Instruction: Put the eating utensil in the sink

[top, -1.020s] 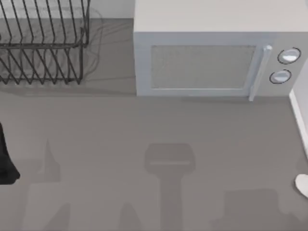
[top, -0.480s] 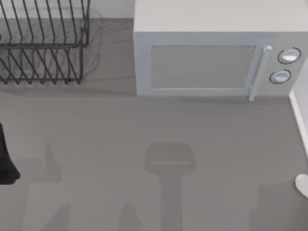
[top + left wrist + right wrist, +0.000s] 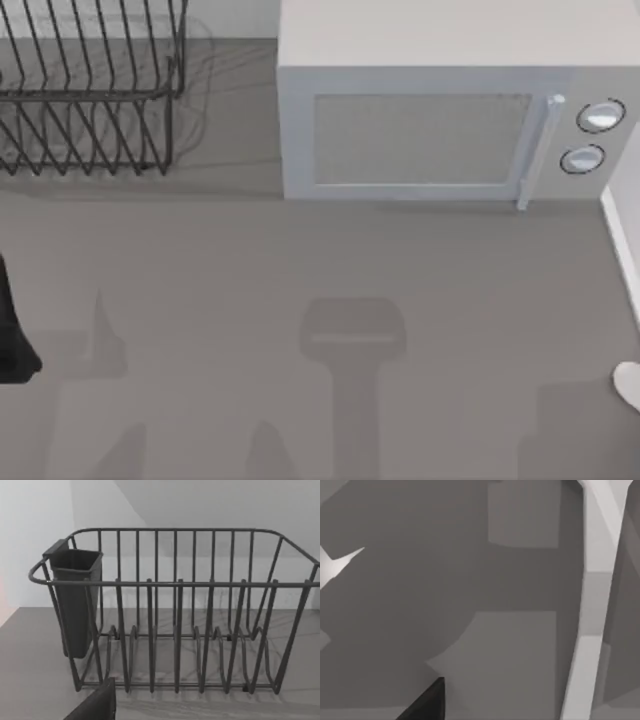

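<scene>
We cannot tell how the jaws of either gripper stand. The eating utensil (image 3: 629, 385) lies partly seen at the table's (image 3: 330, 260) right edge, well below the microwave (image 3: 450, 110).

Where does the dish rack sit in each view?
Top view: dish rack in the picture's top left corner, left of the microwave.
Left wrist view: it spans the centre, with a dark cutlery holder hung at one end.
Right wrist view: grey tabletop and a pale strip.
Shared landmark: the grey tabletop.
</scene>
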`<action>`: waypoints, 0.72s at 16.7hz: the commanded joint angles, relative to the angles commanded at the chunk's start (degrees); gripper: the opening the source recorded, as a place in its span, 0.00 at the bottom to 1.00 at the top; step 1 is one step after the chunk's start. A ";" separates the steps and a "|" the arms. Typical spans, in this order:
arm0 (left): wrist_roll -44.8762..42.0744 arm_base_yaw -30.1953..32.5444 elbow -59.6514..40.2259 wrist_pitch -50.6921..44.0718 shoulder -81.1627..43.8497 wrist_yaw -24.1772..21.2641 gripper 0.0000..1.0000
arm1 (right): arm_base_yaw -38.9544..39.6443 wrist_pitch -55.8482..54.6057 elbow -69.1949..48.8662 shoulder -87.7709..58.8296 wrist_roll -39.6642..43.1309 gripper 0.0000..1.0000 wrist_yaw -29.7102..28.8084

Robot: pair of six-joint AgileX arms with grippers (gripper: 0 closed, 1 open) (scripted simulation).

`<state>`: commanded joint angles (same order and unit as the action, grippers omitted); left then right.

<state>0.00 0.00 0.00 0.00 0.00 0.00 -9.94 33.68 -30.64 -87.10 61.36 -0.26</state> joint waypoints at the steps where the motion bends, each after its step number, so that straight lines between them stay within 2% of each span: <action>1: 0.00 0.00 0.00 0.00 0.00 0.00 1.00 | 0.00 0.00 0.00 0.00 0.00 0.62 0.00; 9: 0.00 0.00 0.00 0.00 0.00 0.00 1.00 | 0.00 0.00 0.00 0.00 0.00 0.02 0.00; 12: 0.00 0.00 0.00 0.00 0.00 0.00 1.00 | 0.00 0.00 0.00 0.00 0.00 0.00 0.00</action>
<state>0.00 0.00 0.00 0.00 0.00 0.00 -9.94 33.68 -30.64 -87.10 61.36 -0.26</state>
